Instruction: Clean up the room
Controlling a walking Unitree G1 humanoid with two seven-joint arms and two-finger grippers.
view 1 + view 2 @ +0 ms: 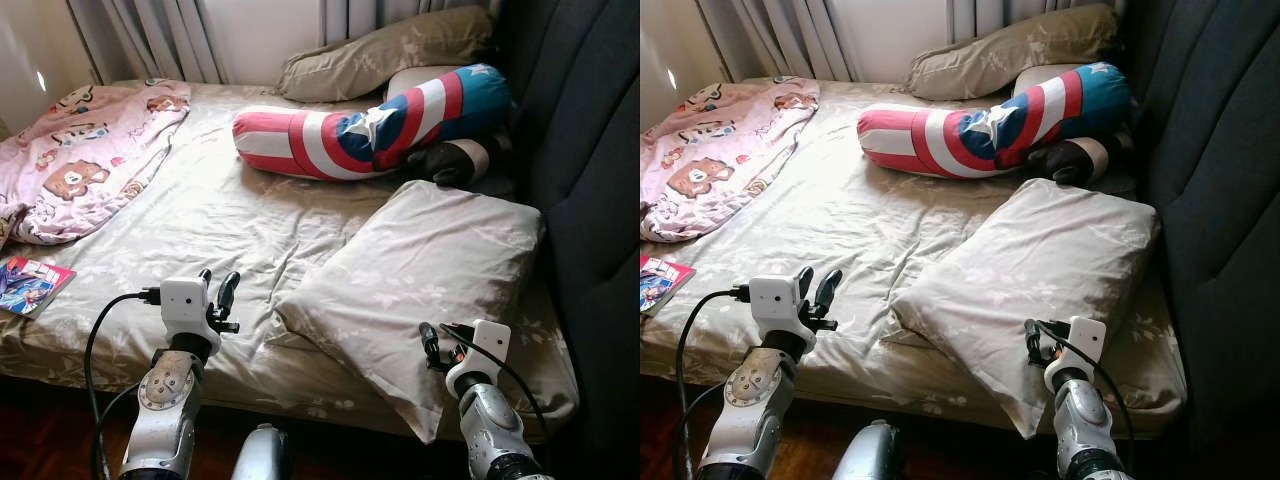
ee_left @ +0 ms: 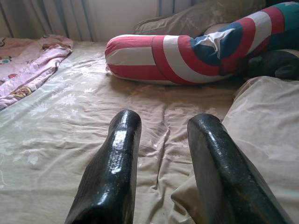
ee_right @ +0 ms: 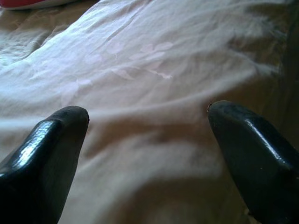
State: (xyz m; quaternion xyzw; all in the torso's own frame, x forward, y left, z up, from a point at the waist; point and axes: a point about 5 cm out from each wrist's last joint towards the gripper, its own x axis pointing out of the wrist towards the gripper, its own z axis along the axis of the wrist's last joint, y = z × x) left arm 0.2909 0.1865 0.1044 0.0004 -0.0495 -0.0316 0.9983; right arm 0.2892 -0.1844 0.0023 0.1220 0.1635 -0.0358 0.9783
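The right gripper (image 3: 147,140) has its fingers spread wide, with nothing between them, poised just over the near end of the beige pillow (image 1: 420,280); in the head views it sits at the lower right of the frame, at the pillow's front edge. The left gripper (image 1: 218,290) has its fingers parted too, with a moderate gap and nothing held, hovering over the bedsheet (image 1: 200,220) in the lower left, just beside the pillow's near-left corner.

The step in hand looks like taking hold of this pillow to set it straight at the head of the bed. To do it well, each gripper should probably bite a firm fold of cover and stuffing near a corner, not the thin fabric alone, and both should lift together so the soft pillow does not sag or drag the sheet.

The pillow lies in the lower right of the frame, skewed. Its long axis runs from the lower left toward the upper right, its far end toward the dark headboard (image 1: 590,150) and its near corner hanging over the mattress edge.

Further out, a red, white and blue bolster (image 1: 370,125) lies across the upper middle, its long axis roughly left to right, rising slightly to the right. A second beige pillow (image 1: 390,50) rests behind it. A pink blanket (image 1: 80,150) is bunched at the upper left, and a comic book (image 1: 30,283) lies at the left edge.
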